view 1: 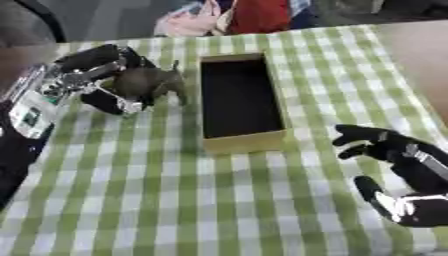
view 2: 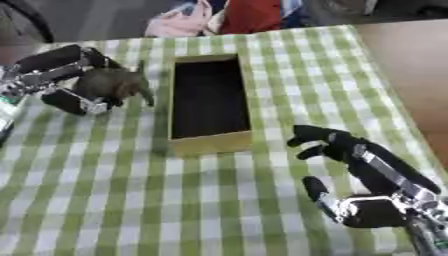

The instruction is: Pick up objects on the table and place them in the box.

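Note:
A small brown-grey toy animal [view 1: 150, 81] with thin legs hangs in my left hand [view 1: 103, 80], whose fingers and thumb curl round it. It is just left of the open cardboard box [view 1: 241, 141] and slightly above the cloth. The box has a dark inside and nothing shows in it. My right hand [view 2: 359, 165] rests open at the lower right, fingers pointing toward the box, holding nothing.
A green and white checked cloth [view 1: 175, 200] covers the table. The bare wooden table edge [view 1: 420, 55] shows at the right. Red and pink fabric [view 1: 254, 15] lies past the far edge.

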Tool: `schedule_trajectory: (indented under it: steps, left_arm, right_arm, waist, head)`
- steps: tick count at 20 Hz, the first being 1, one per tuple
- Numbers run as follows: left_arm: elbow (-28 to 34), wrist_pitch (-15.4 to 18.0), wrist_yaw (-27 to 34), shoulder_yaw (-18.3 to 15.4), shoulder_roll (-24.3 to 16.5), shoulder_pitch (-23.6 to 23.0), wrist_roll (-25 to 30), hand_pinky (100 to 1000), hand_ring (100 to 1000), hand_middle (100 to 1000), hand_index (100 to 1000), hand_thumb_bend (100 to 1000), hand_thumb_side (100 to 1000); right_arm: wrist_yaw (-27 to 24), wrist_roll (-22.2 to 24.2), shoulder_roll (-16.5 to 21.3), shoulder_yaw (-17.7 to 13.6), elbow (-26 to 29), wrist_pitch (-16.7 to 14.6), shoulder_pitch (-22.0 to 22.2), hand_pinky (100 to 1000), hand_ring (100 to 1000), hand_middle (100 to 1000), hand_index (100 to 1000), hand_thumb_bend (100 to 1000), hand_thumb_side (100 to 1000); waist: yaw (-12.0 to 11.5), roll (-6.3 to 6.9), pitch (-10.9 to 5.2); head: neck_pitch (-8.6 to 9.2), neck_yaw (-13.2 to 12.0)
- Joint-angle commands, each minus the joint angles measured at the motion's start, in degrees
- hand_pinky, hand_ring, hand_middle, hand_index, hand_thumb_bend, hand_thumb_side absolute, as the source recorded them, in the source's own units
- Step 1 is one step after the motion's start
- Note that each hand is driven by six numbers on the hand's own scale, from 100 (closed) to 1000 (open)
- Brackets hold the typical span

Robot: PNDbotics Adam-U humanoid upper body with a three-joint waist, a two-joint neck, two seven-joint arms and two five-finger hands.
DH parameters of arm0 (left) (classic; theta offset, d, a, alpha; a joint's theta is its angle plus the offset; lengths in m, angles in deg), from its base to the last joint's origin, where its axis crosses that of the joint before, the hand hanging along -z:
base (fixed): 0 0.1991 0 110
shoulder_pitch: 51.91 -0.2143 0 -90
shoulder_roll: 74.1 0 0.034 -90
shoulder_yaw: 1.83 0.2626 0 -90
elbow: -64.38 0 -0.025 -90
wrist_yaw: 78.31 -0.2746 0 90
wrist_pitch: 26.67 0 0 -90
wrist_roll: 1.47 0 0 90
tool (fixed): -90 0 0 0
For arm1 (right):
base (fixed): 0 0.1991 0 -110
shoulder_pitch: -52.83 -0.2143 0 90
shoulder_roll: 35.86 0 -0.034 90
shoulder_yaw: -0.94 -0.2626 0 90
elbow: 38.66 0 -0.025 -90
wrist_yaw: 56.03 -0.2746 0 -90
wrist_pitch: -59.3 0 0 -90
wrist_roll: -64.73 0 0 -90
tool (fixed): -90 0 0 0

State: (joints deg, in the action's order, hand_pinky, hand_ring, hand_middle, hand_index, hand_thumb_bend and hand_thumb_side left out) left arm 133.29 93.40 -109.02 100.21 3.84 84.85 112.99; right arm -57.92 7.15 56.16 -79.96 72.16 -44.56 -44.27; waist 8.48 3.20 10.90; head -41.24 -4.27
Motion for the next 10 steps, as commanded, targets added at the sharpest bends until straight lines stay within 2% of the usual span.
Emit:
schedule_trajectory:
  steps: [1, 2, 5, 10]
  left_arm:
    - [0.49, 0.6, 0.71, 0.42, 0.31, 3.03, 0.37, 583, 370, 390, 750, 100, 285]
    - [0.19, 0.76, 0.57, 0.69, 0.93, 3.67, 0.45, 584, 372, 392, 752, 100, 293]
    - [-0.88, 0.99, -0.13, 1.29, 2.65, 5.05, 0.48, 588, 381, 400, 756, 100, 312]
    - [-2.2, 1.72, -1.42, 2.46, 5.42, 6.39, 0.37, 595, 398, 417, 763, 100, 358]
  right_arm:
    - [-0.63, 1.53, 1.3, 0.94, 0.95, -0.32, -0.93, 766, 1000, 784, 923, 132, 296]
    - [-0.74, 2.07, 1.36, 1.4, 0.95, -0.36, -1.15, 766, 1000, 784, 923, 150, 291]
    - [-1.1, 3.52, 1.48, 2.65, 0.94, -0.45, -1.75, 766, 1000, 784, 923, 131, 306]
    - [-1.48, 5.93, 1.67, 4.67, 0.8, -0.63, -2.64, 766, 1000, 784, 924, 130, 316]
  waist:
    - [1.14, 0.12, -1.02]
    - [1.87, 0.23, -1.01]
    - [3.64, 0.43, -0.96]
    - [5.67, 0.8, -0.88]
  head:
    - [1.01, -0.76]
    - [1.2, -0.99]
    - [1.62, -1.54]
    - [2.06, -2.16]
